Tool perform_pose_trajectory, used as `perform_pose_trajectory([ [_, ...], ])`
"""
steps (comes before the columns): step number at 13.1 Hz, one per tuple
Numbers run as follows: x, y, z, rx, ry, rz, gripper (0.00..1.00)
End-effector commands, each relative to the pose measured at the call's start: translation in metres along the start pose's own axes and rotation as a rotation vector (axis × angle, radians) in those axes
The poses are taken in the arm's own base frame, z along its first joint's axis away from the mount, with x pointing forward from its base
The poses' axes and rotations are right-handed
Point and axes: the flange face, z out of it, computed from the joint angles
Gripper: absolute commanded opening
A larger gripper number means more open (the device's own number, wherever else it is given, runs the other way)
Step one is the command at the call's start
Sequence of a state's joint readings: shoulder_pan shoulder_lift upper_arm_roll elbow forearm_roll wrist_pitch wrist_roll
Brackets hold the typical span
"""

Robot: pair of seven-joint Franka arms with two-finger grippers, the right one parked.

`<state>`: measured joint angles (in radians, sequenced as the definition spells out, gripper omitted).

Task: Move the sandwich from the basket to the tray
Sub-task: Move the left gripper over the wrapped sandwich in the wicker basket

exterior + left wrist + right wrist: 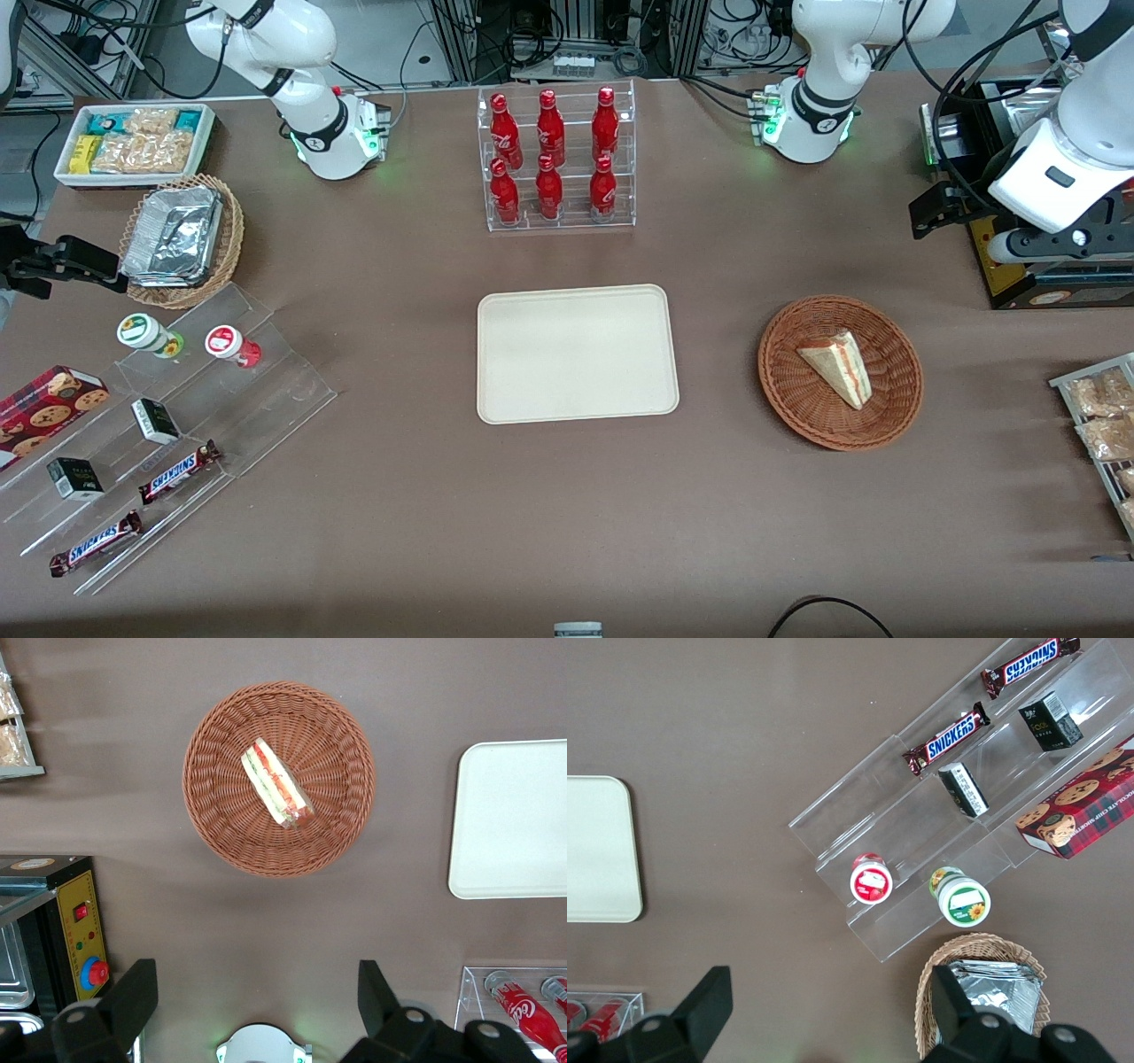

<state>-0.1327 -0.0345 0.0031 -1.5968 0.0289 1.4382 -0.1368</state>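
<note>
The sandwich (837, 365), a pale wedge with red-orange filling along its edge, lies in the round reddish-brown wicker basket (797, 403). The left wrist view looks straight down on the sandwich (276, 784) in the basket (221, 819). The cream tray (576, 354) lies flat and bare at mid-table, beside the basket; its edge shows in the left wrist view (509, 815). My left gripper (932, 211) hangs high above the table, farther from the front camera than the basket, toward the working arm's end. In its wrist view the gripper (257, 970) is open and empty.
A clear rack of red bottles (558, 159) stands farther from the camera than the tray. A black box with a yellow panel (1019, 266) and a rack of snack bags (1099, 416) flank the basket. A tan basket with foil containers (182, 239) and an acrylic snack stand (159, 416) lie toward the parked arm's end.
</note>
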Motion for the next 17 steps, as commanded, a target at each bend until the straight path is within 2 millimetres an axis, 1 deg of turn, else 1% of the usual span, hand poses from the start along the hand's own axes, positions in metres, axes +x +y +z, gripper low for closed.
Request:
perform_pose_trajectory([
  [1, 0.0, 0.001, -0.003, 0.003, 0.0, 0.026, 1.0],
  [2, 0.002, 0.003, 0.001, 0.005, -0.007, 0.028, 1.0],
  [4, 0.011, 0.007, 0.018, 0.01, -0.04, 0.035, 1.0],
  [9, 0.023, 0.011, 0.077, 0.012, -0.054, 0.039, 1.0],
  [11, 0.028, 0.011, 0.104, 0.011, -0.046, 0.038, 1.0],
  [14, 0.037, 0.012, 0.154, 0.007, -0.015, 0.03, 1.0],
  [15, 0.039, 0.012, 0.167, 0.005, -0.004, 0.027, 1.0],
  [17, 0.047, 0.012, 0.199, 0.004, -0.012, 0.003, 1.0],
])
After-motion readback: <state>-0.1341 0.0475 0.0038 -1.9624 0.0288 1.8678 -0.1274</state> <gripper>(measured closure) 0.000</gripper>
